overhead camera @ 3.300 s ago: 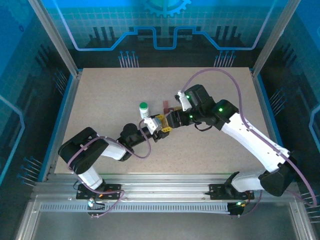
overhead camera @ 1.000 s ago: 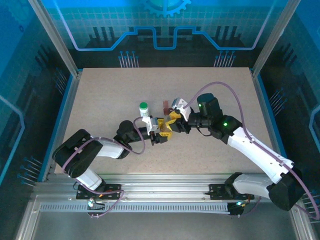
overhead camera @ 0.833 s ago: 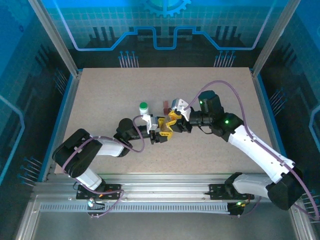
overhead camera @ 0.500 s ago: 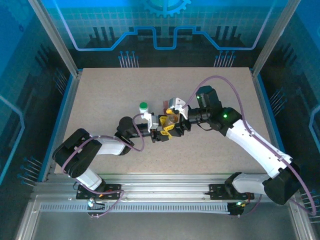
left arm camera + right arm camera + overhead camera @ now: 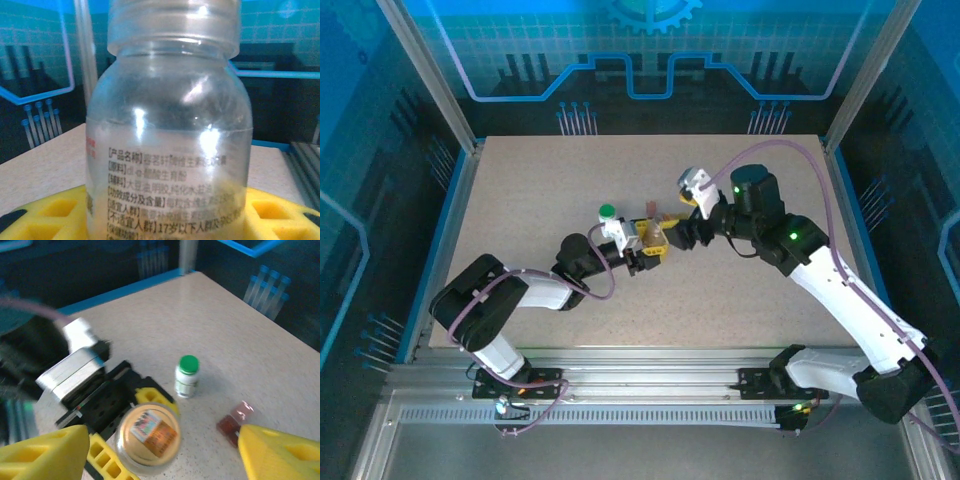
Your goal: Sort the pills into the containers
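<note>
The dark red container (image 5: pixel 233 423) lies flat on the desk (image 5: pixel 540 200). It sits just ahead of the right gripper (image 5: pixel 164 436), close inside one of its yellow fingertips (image 5: pixel 280 452). From above, it lies a little past the tips of the left gripper (image 5: pixel 165 220), apart from them. Whether any pills are in it cannot be told.

The left gripper's jaws pinch a clear bottle (image 5: pixel 167 130) and hold it upright, with a yellow finger (image 5: pixel 45 217) against each side of its lower body. The side of the bottle facing the wrist carries printed lines of text. What it holds cannot be made out.

The right gripper's jaws are spread wide and pinch nothing. They hang above the desk, and in the wrist view the clear bottle's round top shows below and between them.

A green-capped white bottle (image 5: pixel 187 376) stands upright on the desk beyond the clear bottle. It is near the outer side of the left jaws and apart from the dark red container.
</note>
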Action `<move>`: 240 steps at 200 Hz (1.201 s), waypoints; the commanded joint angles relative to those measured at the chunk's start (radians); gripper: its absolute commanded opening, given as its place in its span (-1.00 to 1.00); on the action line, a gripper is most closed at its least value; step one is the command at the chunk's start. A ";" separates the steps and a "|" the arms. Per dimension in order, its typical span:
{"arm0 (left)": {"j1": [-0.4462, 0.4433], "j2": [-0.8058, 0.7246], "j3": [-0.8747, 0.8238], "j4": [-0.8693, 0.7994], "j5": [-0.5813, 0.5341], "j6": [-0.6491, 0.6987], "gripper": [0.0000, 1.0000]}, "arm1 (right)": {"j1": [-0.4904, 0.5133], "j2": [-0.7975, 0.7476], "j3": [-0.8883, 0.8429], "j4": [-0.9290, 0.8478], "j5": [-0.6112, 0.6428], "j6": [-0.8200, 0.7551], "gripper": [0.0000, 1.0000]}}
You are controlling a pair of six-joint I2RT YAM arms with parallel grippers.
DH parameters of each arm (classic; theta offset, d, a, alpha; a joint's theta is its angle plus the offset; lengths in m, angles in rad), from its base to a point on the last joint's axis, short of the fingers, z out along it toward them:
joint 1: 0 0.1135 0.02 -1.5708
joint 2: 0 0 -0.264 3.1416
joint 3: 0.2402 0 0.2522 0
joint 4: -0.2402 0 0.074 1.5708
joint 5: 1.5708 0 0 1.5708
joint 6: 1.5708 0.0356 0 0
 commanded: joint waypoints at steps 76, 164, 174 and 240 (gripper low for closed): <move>-0.034 0.072 0.029 0.039 -0.320 0.093 -1.00 | 0.033 0.158 0.039 0.099 0.236 0.537 0.51; -0.050 0.094 0.036 0.040 -0.369 0.109 -1.00 | 0.078 0.250 0.031 0.132 0.234 0.554 0.39; -0.049 0.095 0.037 0.040 -0.372 0.110 -1.00 | 0.079 0.255 0.030 0.131 0.232 0.555 0.35; -0.052 0.094 0.036 0.040 -0.375 0.112 -1.00 | 0.080 0.266 0.025 0.114 0.209 0.533 0.00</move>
